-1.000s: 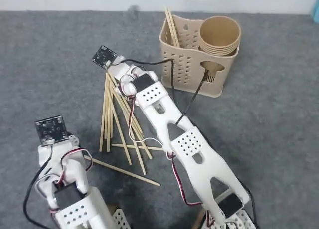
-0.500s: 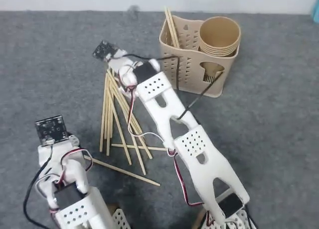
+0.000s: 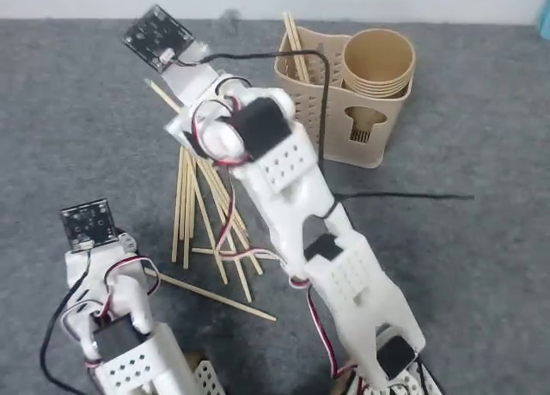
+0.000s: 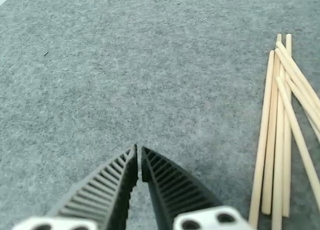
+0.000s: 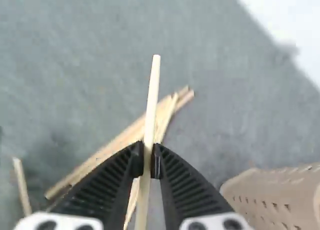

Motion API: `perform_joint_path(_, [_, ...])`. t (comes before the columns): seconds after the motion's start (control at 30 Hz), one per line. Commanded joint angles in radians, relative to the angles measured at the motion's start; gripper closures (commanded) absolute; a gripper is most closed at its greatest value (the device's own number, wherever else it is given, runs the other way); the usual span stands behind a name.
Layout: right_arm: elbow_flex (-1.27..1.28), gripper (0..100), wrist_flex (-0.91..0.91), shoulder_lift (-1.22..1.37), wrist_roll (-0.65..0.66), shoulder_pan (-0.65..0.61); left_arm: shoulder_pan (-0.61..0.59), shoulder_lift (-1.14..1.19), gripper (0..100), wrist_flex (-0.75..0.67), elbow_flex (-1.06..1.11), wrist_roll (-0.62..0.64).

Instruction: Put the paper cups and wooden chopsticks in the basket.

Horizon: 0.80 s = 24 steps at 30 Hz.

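My right gripper is shut on one wooden chopstick and holds it raised above the pile; its tip pokes out beside the wrist in the high view. Several loose chopsticks lie fanned on the grey carpet, and one more lies apart nearer the front. The beige basket stands at the back right, holding a stack of paper cups and two upright chopsticks. My left gripper is shut on nothing, low over bare carpet, with the chopsticks' ends off to its side.
A black cable runs across the carpet in front of the basket. The basket's corner sits close beside the right gripper. Open carpet stretches to the left and far right.
The right arm has lifted from the pile with one chopstick in its gripper, rising and swinging towards the back left. The left arm has kept still.
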Motion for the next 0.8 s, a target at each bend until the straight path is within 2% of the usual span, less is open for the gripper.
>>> perform_joint_path(0.0, [-0.048,99.1,0.048,-0.157,-0.018,-0.028,0.003,-0.02,98,0.0,-0.005,-0.009])
perform_joint_path(0.17, [0.054,99.2,0.048,-0.295,-0.018,-0.03,0.003,-0.02,98,0.0,-0.005,-0.009])
perform_joint_path(0.47, [0.592,99.2,0.031,-0.68,-0.018,-0.024,0.003,-0.02,98,0.0,-0.005,-0.009])
perform_joint_path(0.77, [0.713,99.1,0.005,-0.845,-0.026,0.051,0.002,-0.02,98,0.0,-0.005,-0.009])
